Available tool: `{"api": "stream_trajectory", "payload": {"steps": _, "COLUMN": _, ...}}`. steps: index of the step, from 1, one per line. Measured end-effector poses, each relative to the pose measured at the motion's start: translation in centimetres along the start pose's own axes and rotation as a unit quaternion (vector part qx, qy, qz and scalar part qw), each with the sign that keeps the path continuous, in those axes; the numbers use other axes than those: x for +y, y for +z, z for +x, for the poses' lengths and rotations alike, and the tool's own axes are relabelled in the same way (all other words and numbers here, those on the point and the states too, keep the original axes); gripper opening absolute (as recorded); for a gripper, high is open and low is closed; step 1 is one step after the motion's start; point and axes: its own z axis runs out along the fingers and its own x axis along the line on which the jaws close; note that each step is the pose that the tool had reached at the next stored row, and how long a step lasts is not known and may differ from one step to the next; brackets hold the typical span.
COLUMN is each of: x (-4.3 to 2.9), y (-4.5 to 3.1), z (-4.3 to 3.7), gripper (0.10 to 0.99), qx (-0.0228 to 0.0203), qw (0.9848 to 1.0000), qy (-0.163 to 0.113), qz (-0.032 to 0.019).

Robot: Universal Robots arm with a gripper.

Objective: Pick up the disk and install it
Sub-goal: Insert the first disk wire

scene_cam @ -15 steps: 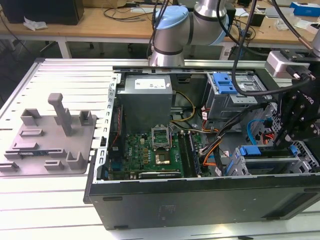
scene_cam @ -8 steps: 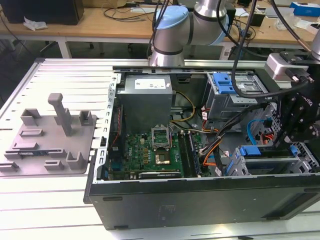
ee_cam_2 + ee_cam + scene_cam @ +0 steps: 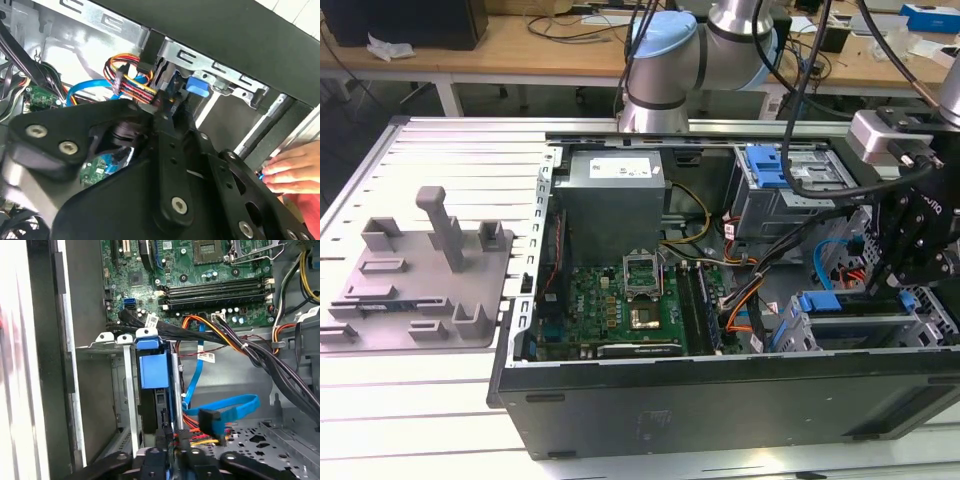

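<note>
Hand (image 3: 910,262) (nearly closed, probably gripping something) over the disk (image 3: 154,371) in its metal cage (image 3: 107,390), cables (image 3: 235,342) alongside.

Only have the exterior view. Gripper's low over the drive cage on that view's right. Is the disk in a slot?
Observer: Yes. In the first wrist view the disk stands on edge in a slot of the metal cage, with its blue carrier end facing the gripper.
Operator: Cabled up?
Observer: Doesn't look so. The blue data cable lies loose beside the cage, and its black connector is plugged into nothing.
Operator: Anyone nearby?
Observer: Yes. The second wrist view shows a person's hand at the outer edge of the case, close to the gripper.
</note>
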Motion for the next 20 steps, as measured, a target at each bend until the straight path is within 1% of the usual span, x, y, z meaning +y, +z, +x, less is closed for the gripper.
{"api": "stream_trajectory", "payload": {"steps": 1, "x": 0.04, "y": -1.04, "z": 0.09, "gripper": 0.294, "qx": 0.0019, "qw": 1.0, "qy": 0.0, "qz": 0.0003}}
{"api": "stream_trajectory", "payload": {"steps": 2, "x": 0.05, "y": -2.12, "z": 0.19, "gripper": 0.42, "qx": 0.0049, "qw": 1.0, "qy": 0.0, "qz": 0.0006}}
{"api": "stream_trajectory", "payload": {"steps": 3, "x": 0.06, "y": -2.96, "z": 0.26, "gripper": 0.478, "qx": 0.0073, "qw": 1.0, "qy": 0.0, "qz": 0.0008}}
{"api": "stream_trajectory", "payload": {"steps": 4, "x": 0.06, "y": -3.8, "z": 0.34, "gripper": 0.596, "qx": 0.0088, "qw": 1.0, "qy": 0.0, "qz": 0.0009}}
{"api": "stream_trajectory", "payload": {"steps": 5, "x": 0.06, "y": -4.78, "z": 0.4, "gripper": 0.659, "qx": 0.0106, "qw": 0.9999, "qy": 0.0, "qz": 0.0011}}
{"api": "stream_trajectory", "payload": {"steps": 6, "x": 0.06, "y": -5.37, "z": 0.43, "gripper": 0.718, "qx": 0.0117, "qw": 0.9999, "qy": 0.0, "qz": 0.0012}}
{"api": "stream_trajectory", "payload": {"steps": 7, "x": 0.06, "y": -5.38, "z": 0.42, "gripper": 0.784, "qx": 0.0122, "qw": 0.9999, "qy": 0.0, "qz": 0.0013}}
{"api": "stream_trajectory", "payload": {"steps": 20, "x": 0.06, "y": -5.39, "z": 0.42, "gripper": 0.784, "qx": 0.0129, "qw": 0.9999, "qy": 0.0, "qz": 0.0013}}
